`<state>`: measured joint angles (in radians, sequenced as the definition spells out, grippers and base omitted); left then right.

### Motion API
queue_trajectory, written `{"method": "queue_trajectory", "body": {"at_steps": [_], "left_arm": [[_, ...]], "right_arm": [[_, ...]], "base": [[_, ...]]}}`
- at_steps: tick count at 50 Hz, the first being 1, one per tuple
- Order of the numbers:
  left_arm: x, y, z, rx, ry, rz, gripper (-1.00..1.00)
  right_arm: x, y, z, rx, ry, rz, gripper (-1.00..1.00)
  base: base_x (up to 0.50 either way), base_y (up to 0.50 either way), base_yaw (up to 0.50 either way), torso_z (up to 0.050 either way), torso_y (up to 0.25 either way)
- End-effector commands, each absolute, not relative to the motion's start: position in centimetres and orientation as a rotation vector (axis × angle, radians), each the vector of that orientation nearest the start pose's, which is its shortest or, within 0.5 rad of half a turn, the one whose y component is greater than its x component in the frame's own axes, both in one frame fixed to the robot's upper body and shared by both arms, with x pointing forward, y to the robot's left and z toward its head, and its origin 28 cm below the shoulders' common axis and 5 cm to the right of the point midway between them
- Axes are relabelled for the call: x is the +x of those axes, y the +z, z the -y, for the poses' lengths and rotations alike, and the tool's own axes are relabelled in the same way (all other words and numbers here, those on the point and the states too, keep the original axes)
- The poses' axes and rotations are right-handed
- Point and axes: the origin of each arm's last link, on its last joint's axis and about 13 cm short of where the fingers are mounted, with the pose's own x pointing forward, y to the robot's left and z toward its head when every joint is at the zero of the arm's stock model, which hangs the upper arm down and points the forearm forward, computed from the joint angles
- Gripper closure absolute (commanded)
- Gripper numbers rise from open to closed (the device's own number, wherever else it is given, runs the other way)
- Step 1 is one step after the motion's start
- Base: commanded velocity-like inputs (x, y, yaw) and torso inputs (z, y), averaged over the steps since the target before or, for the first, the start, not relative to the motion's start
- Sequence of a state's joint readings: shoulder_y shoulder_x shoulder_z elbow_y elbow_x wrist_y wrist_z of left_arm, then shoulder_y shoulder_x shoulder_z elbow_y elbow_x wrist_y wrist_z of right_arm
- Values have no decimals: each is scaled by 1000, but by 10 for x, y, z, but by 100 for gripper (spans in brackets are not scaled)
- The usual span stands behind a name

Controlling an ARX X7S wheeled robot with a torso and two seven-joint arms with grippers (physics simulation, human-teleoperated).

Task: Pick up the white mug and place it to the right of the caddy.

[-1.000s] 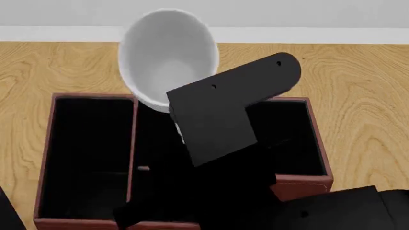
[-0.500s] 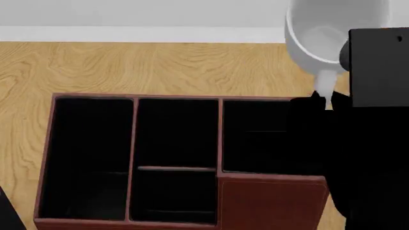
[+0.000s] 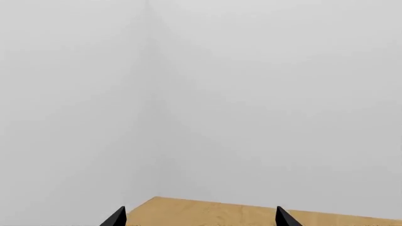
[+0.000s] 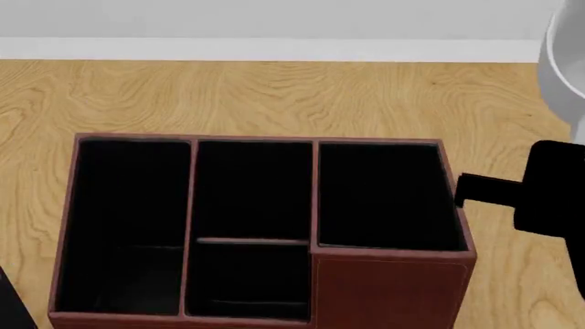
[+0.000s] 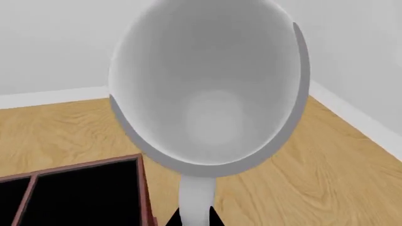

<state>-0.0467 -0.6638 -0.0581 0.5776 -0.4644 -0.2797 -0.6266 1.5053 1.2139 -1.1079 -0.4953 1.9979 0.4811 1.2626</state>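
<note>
The white mug (image 5: 210,89) hangs tilted in the air with its open mouth toward the right wrist camera. My right gripper (image 5: 196,219) is shut on its handle (image 5: 197,195). In the head view only the mug's edge (image 4: 566,65) shows at the far right, above the black right arm (image 4: 549,199), beyond the caddy's right wall. The caddy (image 4: 316,205), dark reddish-brown with black compartments, stands in the middle; its corner (image 5: 146,197) lies just beside and below the mug. My left gripper (image 3: 199,219) is open with nothing between its fingers, facing a bare wall.
A wooden surface (image 4: 274,96) runs behind and to the right of the caddy up to a white strip (image 4: 274,49) at the wall. A bit of the left arm (image 4: 7,305) shows at the lower left corner.
The right arm has carried the mug from above the caddy's back to the right, past the caddy's right wall, almost out of the head view. The caddy has not moved.
</note>
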Motion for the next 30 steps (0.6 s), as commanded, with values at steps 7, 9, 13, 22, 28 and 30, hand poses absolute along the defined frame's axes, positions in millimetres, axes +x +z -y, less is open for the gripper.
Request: {"method": "queue_trajectory", "body": {"at_steps": [7,9,13,22,28,30], "left_arm": [[205,153,-301,145,396,347,-100],[205,152,-301,144,395,346,-100],[205,152,-301,143,394,346,-100],[205,152,-300,148,397,342,-100],[206,159,-298,150,392,341,-100],[206,159,-298,151,392,341,-100]], "right_arm": [[210,287,176,0,-347,-288,100],[209,285,177,4,-353,-295,100],[211,279,177,9,-344,-318,100],[211,269,179,32,-350,-338,100],[212,260,182,46,-349,-359,100],[213,258,182,49,-349,-363,100]], "base": [[0,0,0,0,1],[0,0,0,0,0],[0,0,0,0,0],[0,0,0,0,1],[0,0,0,0,0],[0,0,0,0,0]]}}
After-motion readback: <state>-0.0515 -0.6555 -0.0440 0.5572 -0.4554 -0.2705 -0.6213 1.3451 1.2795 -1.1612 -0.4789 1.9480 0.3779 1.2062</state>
